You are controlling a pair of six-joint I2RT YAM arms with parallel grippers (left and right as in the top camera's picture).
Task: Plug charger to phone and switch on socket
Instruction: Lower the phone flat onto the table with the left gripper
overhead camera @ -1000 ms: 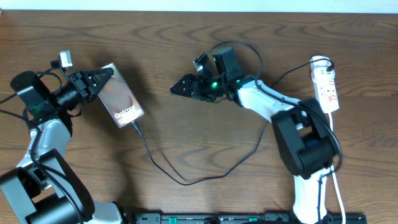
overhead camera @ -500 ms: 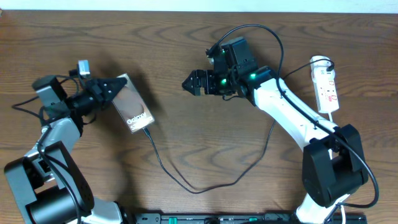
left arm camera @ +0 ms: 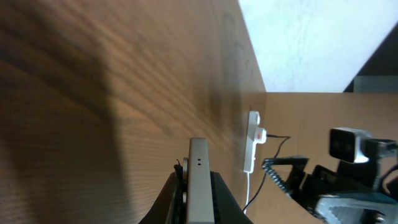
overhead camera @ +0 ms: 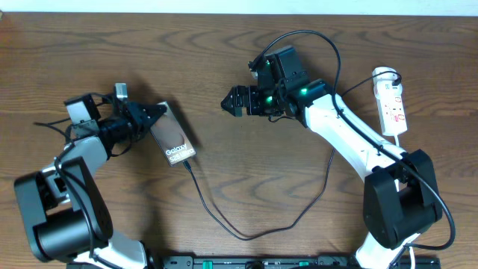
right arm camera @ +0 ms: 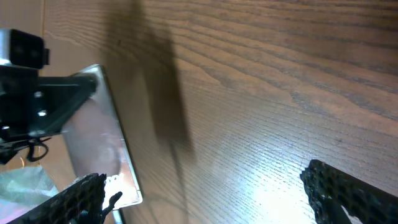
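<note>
From overhead, shows the left gripper (overhead camera: 157,112) clamped on the far end of the phone (overhead camera: 176,139), left of centre on the wooden bench (overhead camera: 246,172), white Galaxy lettering toward the opposite end. Shows there too the charger (overhead camera: 246,236), its tip meeting the phone's lettered end, its thin black line sagging toward the near edge, then climbing rightward and slipping behind the right arm (overhead camera: 343,134). Places the socket (overhead camera: 392,101) far right, flat on the bench, red marks on its face, well apart from both grippers, white cord (overhead camera: 407,224) trailing toward the near edge. Puts the right gripper (overhead camera: 231,101) near the middle, pointed at the phone but apart from it, grasping nothing. Gives the charger's long run from this view alone. From the left wrist, adds what overhead hides: the phone (left arm camera: 198,180) edge-on, a thin pale slab pinched between the two fingers (left arm camera: 169,196), and the socket (left arm camera: 252,140) far off across the bench. From the right wrist, confirms jaws spread wide, dark fingertips (right arm camera: 348,186) at opposite lower corners with bare wood between, and catches the phone (right arm camera: 99,143) tilted, glossy face showing, the left gripper on its upper end. Cannot tell from any view whether the phone's lower end touches the bench.
</note>
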